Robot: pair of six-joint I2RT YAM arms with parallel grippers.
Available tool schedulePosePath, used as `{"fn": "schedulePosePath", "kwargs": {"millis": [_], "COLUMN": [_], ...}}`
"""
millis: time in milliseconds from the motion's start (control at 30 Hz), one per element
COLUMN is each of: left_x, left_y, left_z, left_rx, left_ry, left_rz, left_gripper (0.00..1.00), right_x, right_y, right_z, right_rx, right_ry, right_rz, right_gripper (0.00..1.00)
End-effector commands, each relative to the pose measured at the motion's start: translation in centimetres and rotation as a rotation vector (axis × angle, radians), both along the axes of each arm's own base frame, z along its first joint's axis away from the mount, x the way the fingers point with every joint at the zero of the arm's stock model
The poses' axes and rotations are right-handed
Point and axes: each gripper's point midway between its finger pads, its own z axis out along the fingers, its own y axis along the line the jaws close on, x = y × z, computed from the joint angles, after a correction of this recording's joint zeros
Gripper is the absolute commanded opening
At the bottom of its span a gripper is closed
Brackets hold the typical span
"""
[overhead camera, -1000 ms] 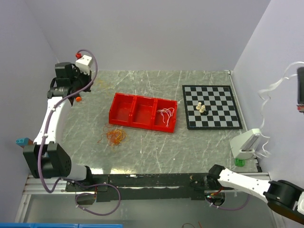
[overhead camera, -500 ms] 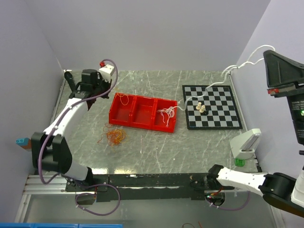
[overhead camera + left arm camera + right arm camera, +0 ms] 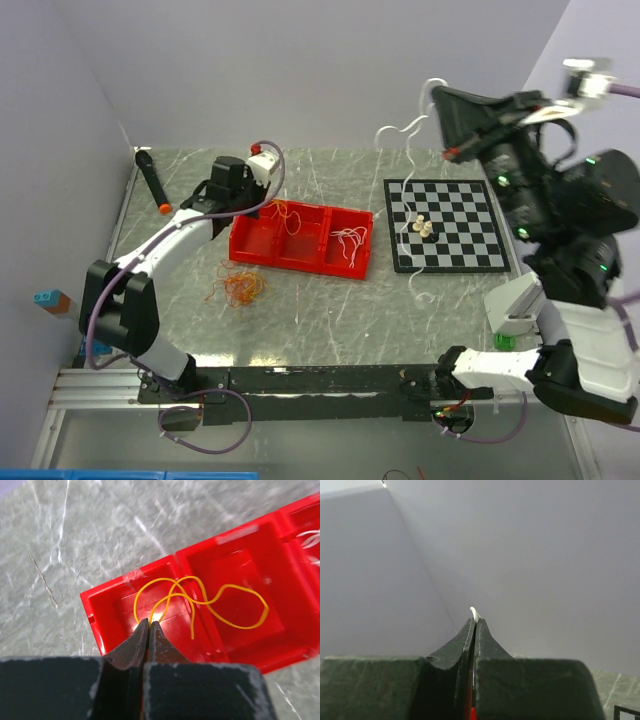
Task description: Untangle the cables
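Observation:
The cables lie in separate lots. An orange tangle (image 3: 242, 287) rests on the table in front of the red tray (image 3: 262, 250). White strands (image 3: 347, 240) lie in the tray's right compartment. My left gripper (image 3: 266, 204) (image 3: 149, 622) hangs over the tray's (image 3: 125, 578) left compartment, shut on a yellow cable (image 3: 192, 622) that loops into the middle compartment. High over the chessboard, my right gripper (image 3: 437, 92) (image 3: 475, 620) is shut on a white cable (image 3: 473, 611). That white cable (image 3: 405, 205) dangles down to the table.
A chessboard (image 3: 460, 250) with a few pale pieces (image 3: 424, 227) lies right of the tray. A black pen-like stick (image 3: 151, 178) lies at the far left by the wall. A white and green device (image 3: 515, 312) stands at the right edge.
My left gripper moved right from the back left corner to over the tray, carrying the yellow cable. My right arm swung left with the white cable.

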Motion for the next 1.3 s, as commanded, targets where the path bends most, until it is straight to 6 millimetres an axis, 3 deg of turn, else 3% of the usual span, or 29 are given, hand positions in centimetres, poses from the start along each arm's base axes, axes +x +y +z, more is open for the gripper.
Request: {"fn": "schedulePosePath", "kwargs": {"millis": [0,67,167,400,833,1033,1267], "left_x": [1.4,1.5,1.1,2.3,1.2,0.1,0.5], "left_y": [1.5,2.6,2.8,4.3,4.8,2.1,-0.5], "left_z": [-3.1,-3.9,-3.6,1.0,-3.9,-5.2,-8.7], "left_rx": [0.051,0.083,0.074,-0.025,0.069,0.063,0.114], "left_ry": [0.029,0.025,0.001,-0.085,0.002,0.026,0.071], "left_rz": [0.106,0.151,0.152,0.221,0.224,0.144,0.125], "left_gripper": [0.01,0.01,0.01,0.01,0.01,0.01,0.01], "right_x": [0.9,1.4,1.9,3.3,6.9,8.1,8.9], "right_y": [1.0,1.3,1.4,1.9,2.2,1.5,1.0], "right_z": [0.9,1.0,1.4,0.3,-3.9,-5.5,-6.7], "right_rx": [0.025,0.019,0.017,-0.01,-0.037,-0.021,-0.024], "right_ry": [-0.021,-0.019,-0.027,-0.007,0.096,0.138,0.166], "right_rz": [-0.002,-0.012,-0.03,-0.075,-0.099,-0.101,-0.108], "right_gripper": [0.0,0.0,0.0,0.0,0.0,0.0,0.0]}}
